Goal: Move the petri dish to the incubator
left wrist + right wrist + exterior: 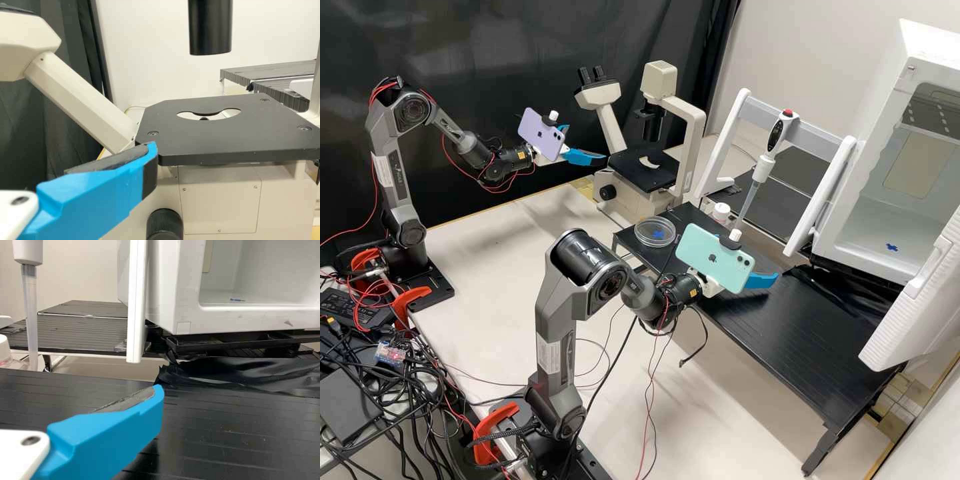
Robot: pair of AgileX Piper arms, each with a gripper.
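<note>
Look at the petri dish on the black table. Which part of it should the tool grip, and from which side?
Probably opposite points on its round side wall, coming in level from the side. The petri dish is shallow and lies flat on the black table, so its underside is hard to get at, while its wall stands up all round.

**Partial views around the incubator [888, 100]**

Incubator's right side cut by high view's edge. Left of it, green phone [715, 259] covers part of right gripper [761, 280]; farther left, purple phone [541, 135] partly hides left gripper [587, 144]. Pipette [774, 143] near it: top cropped, right wrist view.
</note>
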